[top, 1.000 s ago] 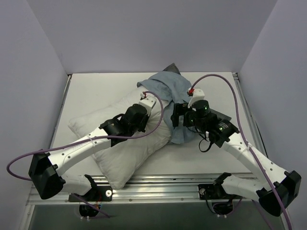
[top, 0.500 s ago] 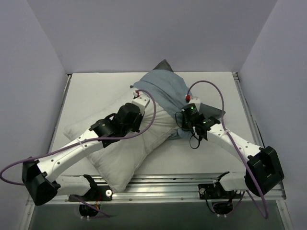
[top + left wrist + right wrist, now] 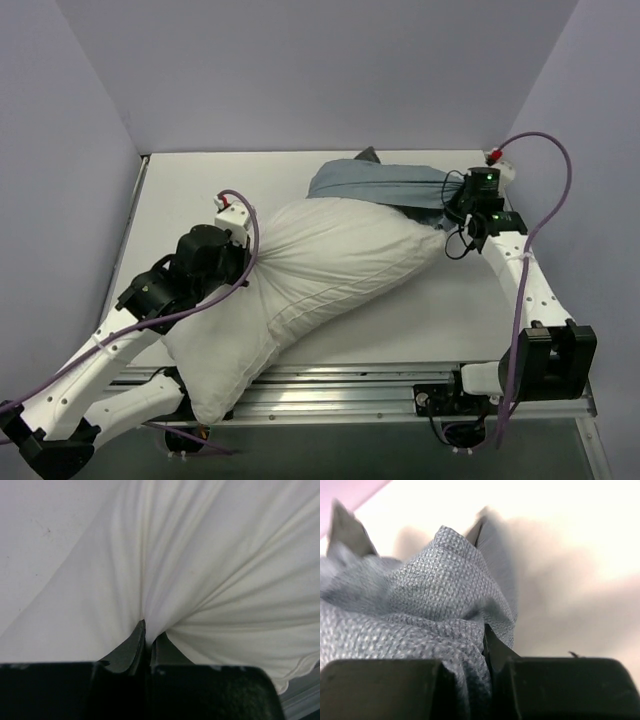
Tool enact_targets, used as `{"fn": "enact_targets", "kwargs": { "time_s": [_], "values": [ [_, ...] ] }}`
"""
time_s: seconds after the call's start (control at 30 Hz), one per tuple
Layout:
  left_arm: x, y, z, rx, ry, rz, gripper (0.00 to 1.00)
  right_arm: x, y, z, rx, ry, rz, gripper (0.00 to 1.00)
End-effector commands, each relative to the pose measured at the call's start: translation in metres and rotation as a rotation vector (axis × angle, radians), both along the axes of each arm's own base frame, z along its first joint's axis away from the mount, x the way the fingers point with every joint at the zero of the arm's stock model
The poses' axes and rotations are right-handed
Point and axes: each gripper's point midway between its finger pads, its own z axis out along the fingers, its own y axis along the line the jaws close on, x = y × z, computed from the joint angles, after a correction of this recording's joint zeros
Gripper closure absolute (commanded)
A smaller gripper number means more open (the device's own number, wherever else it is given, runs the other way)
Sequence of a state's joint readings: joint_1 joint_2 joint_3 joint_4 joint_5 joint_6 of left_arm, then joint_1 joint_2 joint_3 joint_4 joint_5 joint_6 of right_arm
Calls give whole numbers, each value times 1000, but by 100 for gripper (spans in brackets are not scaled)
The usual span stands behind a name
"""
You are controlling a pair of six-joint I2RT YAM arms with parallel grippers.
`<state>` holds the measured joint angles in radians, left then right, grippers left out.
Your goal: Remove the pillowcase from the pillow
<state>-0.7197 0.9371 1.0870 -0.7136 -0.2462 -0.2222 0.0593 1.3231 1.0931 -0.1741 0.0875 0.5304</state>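
Observation:
The white pillow (image 3: 320, 265) lies stretched across the table from the near left toward the far right. My left gripper (image 3: 252, 265) is shut on a pinch of the pillow's white cloth (image 3: 165, 580) at its left side. The blue-grey pillowcase (image 3: 380, 185) lies along the pillow's far side and is pulled taut toward my right gripper (image 3: 452, 195). That gripper is shut on a bunch of the pillowcase's woven blue-grey cloth (image 3: 435, 600), close to the right wall.
Purple side walls (image 3: 70, 150) and a back wall close in the white table (image 3: 190, 185). A metal rail (image 3: 350, 385) runs along the near edge, where the pillow's lower corner hangs over. Purple cables loop above both wrists.
The right gripper closed on the pillowcase and pulled it to the far right. The left gripper dragged the pillow leftward. Most of the pillow has come out of the pillowcase.

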Motion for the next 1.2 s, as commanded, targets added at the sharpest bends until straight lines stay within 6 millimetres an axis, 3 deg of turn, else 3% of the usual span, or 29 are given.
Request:
{"fn": "enact_targets", "kwargs": {
  "time_s": [0.0, 0.07, 0.13, 0.37, 0.47, 0.5, 0.53, 0.63, 0.67, 0.7, 0.77, 0.8, 0.93, 1.07, 1.17],
  "values": [
    [0, 83, 1, 200, -34, 245, 98, 7, -103, 66, -74, -182, -373, 100],
    [4, 88, 4, 196, -43, 270, 98, 3, -121, 74, -74, -189, -406, 100],
    [8, 89, 8, 183, -63, 287, 98, 3, -124, 87, -79, -211, -391, 100],
    [29, 80, 36, 87, -160, 309, 98, 18, -101, 103, -52, -254, -244, 100],
    [46, 83, 58, 68, -204, 354, 98, 31, -96, 115, -57, -276, -215, 100],
    [58, 83, 57, 84, -195, 368, 98, 35, -95, 121, -63, -290, -210, 100],
    [70, 91, 72, 66, -223, 413, 98, 42, -96, 135, -68, -322, -215, 100],
    [104, 94, 74, 52, -199, 455, 98, 55, -99, 154, -96, -361, -245, 100],
    [115, 103, 91, 32, -226, 492, 98, 59, -101, 177, -104, -404, -257, 100],
    [130, 103, 82, 47, -198, 505, 98, 62, -102, 185, -111, -416, -269, 100],
    [146, 114, 101, 22, -227, 558, 98, 67, -105, 195, -131, -428, -320, 100],
    [157, 116, 94, 26, -207, 573, 98, 68, -106, 215, -136, -469, -341, 100],
    [179, 137, 105, -19, -215, 642, 98, 75, -113, 253, -160, -548, -418, 100],
    [194, 147, 111, -19, -218, 684, 98, 90, -93, 291, -268, -630, -327, 100],
    [206, 146, 107, -10, -204, 694, 98, 105, -49, 307, -312, -686, -141, 100]
  ]
}}
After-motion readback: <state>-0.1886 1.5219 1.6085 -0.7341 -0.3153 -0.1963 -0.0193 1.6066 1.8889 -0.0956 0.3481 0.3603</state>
